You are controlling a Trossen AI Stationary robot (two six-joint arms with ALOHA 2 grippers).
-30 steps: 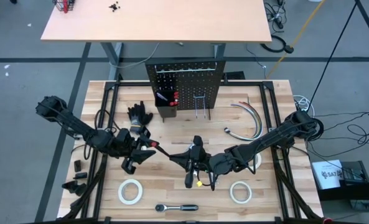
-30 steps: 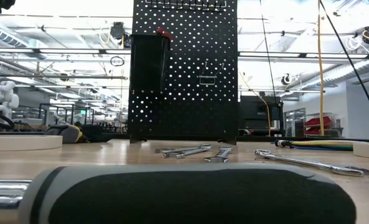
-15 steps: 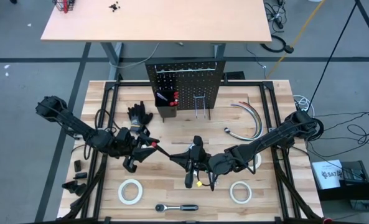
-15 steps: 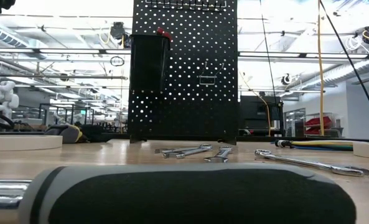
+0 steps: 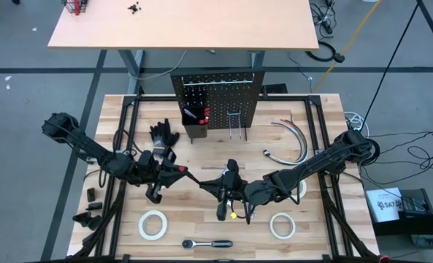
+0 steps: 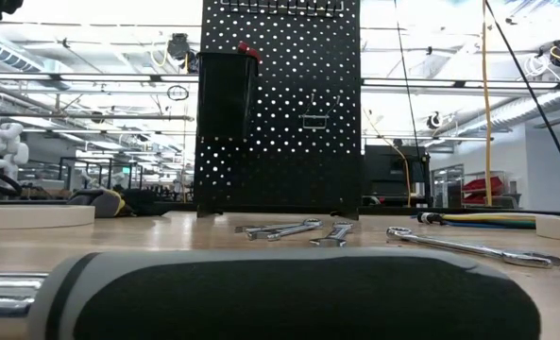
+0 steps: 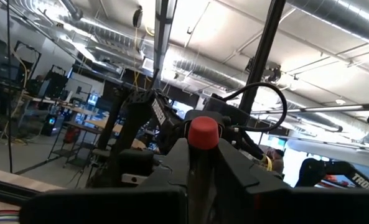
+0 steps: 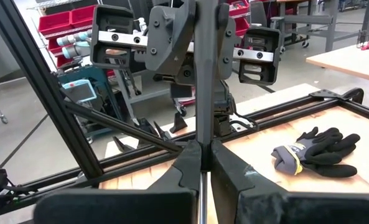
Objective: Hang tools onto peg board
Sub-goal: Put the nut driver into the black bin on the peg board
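Left gripper (image 5: 174, 172) mid-desk, fingers (image 7: 234, 171) clamped on red end of screwdriver (image 5: 190, 177). Screwdriver long axis runs left-right across desk (image 5: 318, 109), slim shaft bridging both arms. Right gripper (image 5: 217, 187) at shaft's far end, fingers (image 8: 187, 165) pinched on shaft. Both arms equally near tool; judged a handover. Peg board (image 5: 217, 93) stands beyond tool, at desk's far edge, well apart; bin (image 5: 195, 120) on its left part lies nearer left arm.
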